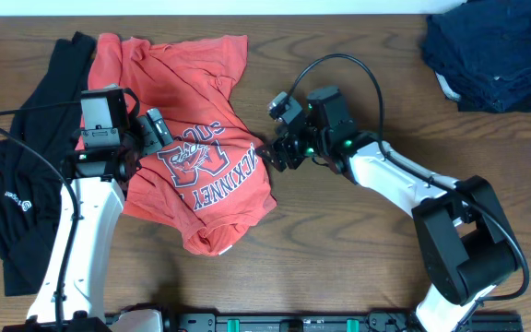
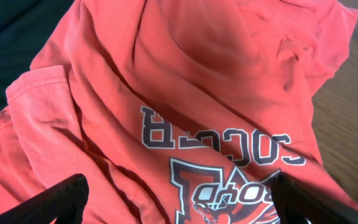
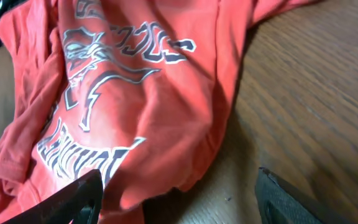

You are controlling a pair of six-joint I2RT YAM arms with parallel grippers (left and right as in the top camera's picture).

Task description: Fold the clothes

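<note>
The red-orange T-shirt lay crumpled, so the left gripper hung over its lettering, jaws apart, the right gripper beside its edge, jaws apart, probably seeking corners.

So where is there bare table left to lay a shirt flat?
The widest bare wood lies near the front edge, between the red shirt and the right arm. A smaller patch sits at the back, between the shirt and the navy pile. The left is crowded: black top, left arm and shirt lie packed together.
</note>
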